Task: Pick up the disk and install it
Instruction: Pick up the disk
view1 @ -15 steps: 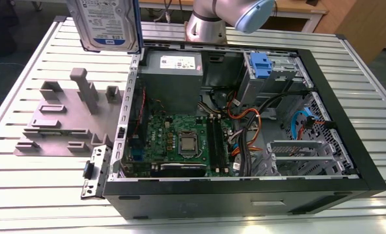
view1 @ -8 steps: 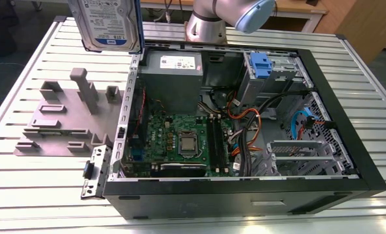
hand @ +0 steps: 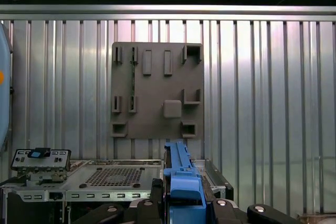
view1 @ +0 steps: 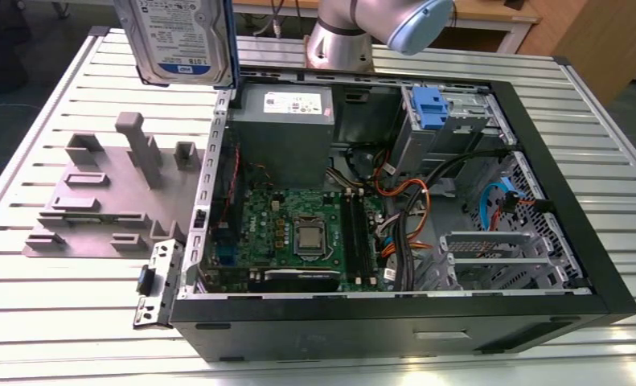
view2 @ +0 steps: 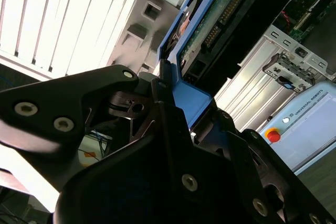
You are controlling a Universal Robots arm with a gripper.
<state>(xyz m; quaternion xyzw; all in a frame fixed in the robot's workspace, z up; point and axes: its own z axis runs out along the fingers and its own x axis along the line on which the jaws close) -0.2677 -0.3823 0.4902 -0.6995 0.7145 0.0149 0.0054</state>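
Blue-framed disk aloft, upright, label showing; above the slatted table — beside the open case; gripper clenched on the disk.

silver-grey arm, pale blue joint cap, black screw-studded end effector.

Slatted aluminium table spanning the exterior view, bright glare on its slats toward 7 o'clock, dark floor at 9 o'clock, wooden cabinet at 1 o'clock, wooden desktop at 12 o'clock.
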